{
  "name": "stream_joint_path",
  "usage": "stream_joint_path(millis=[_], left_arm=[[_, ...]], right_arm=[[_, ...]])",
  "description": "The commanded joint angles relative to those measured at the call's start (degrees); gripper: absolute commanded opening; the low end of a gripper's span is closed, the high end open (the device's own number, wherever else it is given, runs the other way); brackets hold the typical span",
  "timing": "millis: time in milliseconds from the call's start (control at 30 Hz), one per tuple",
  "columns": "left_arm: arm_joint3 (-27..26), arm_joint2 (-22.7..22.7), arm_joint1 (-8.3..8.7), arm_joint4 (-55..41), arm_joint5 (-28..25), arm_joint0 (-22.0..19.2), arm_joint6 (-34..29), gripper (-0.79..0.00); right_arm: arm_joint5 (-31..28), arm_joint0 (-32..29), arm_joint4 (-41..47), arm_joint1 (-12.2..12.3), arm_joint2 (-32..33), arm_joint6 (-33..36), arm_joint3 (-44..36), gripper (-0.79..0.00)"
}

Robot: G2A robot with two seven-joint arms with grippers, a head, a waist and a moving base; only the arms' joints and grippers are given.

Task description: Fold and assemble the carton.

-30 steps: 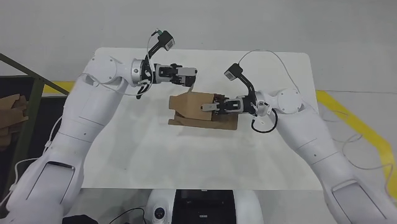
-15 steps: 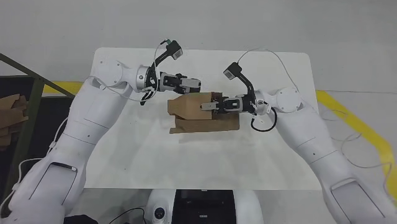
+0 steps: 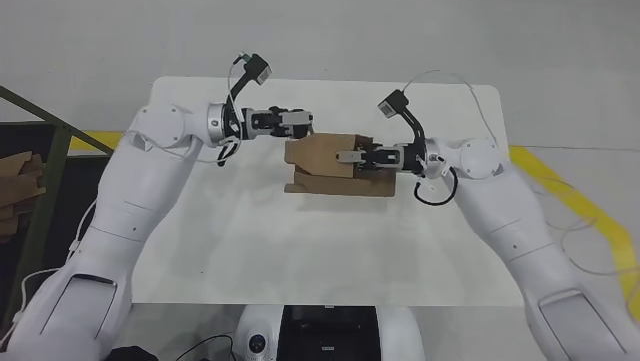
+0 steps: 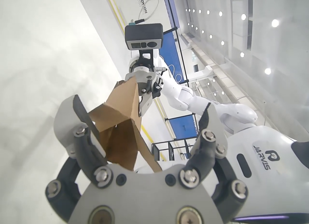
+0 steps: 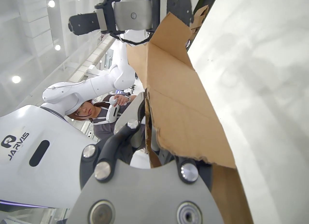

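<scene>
Above the white table, a half-folded carton.
Right gripper pinches its wall; left gripper gapes wide beside the flap.

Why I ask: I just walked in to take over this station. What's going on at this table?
A two-armed robot is assembling a brown carton above the white table. The right gripper is shut on one of the carton's cardboard walls and holds it. The left gripper is open at the opposite end, with a flap between its fingers but not clamped. The carton is only partly formed, and its flaps are not yet folded shut.
</scene>
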Motion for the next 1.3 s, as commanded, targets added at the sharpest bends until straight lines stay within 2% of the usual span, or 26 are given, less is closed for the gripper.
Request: stream_joint_path(millis=[0, 167, 400, 1267], left_arm=[[-0.9, -0.9, 0.21, -0.4, 0.1, 1.1, 0.5, 0.000], [-3.0, -2.0, 0.56, -0.8, 0.6, 3.0, 0.5, 0.000], [-4.9, -0.6, 0.48, -0.9, 1.5, 3.9, -1.0, 0.000], [-4.6, 3.1, -0.18, -2.6, 2.6, 3.3, -4.1, 0.000]], right_arm=[[0.2, -0.2, -0.4, 0.2, 0.5, -0.4, -0.2, -0.785], [0.9, -0.6, -1.1, 0.3, 1.2, -1.5, -0.7, -0.785], [0.9, -0.9, -1.6, 0.3, 2.0, -3.8, -0.7, -0.785], [-0.8, -0.9, -5.5, 0.1, 4.0, -11.8, -1.7, -0.785]])
